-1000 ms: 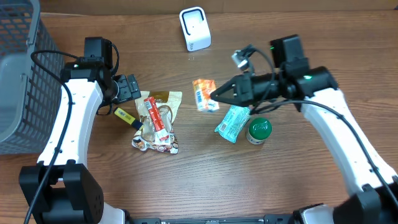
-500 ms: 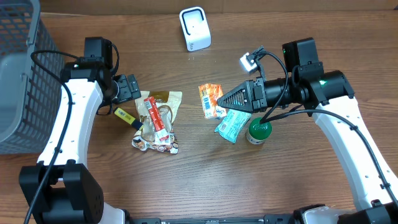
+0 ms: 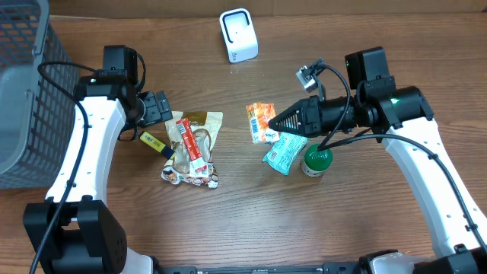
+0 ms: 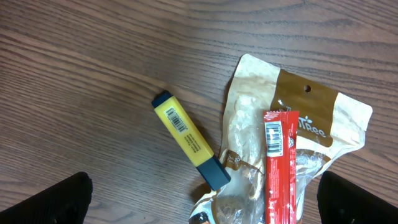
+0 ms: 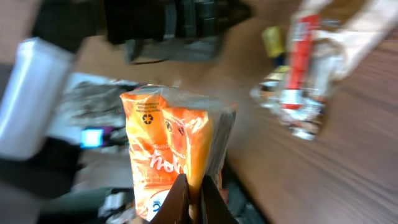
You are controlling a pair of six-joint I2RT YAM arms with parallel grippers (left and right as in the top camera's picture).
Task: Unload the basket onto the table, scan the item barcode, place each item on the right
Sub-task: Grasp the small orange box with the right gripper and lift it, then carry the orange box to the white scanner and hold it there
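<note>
An orange snack packet (image 3: pixel 261 122) hangs above the table's middle, pinched at its edge by my shut right gripper (image 3: pixel 277 122). In the right wrist view the orange packet (image 5: pixel 168 140) stands upright between the two closed fingers of the right gripper (image 5: pixel 194 200). The white barcode scanner (image 3: pixel 239 35) stands at the back centre, apart from the packet. My left gripper (image 3: pixel 161 107) hovers open over the left pile. In the left wrist view the left gripper (image 4: pixel 205 202) has nothing between its wide-set fingers.
A yellow highlighter (image 4: pixel 189 140), a red bar (image 4: pixel 280 168) and a tan pouch (image 4: pixel 311 121) lie under the left gripper. A teal packet (image 3: pixel 285 151) and a green-lidded jar (image 3: pixel 317 160) sit below the right arm. A grey wire basket (image 3: pixel 19 99) stands at far left.
The right arm has drawn back to the right with the orange packet, turning it more upright. The left arm has not moved.
</note>
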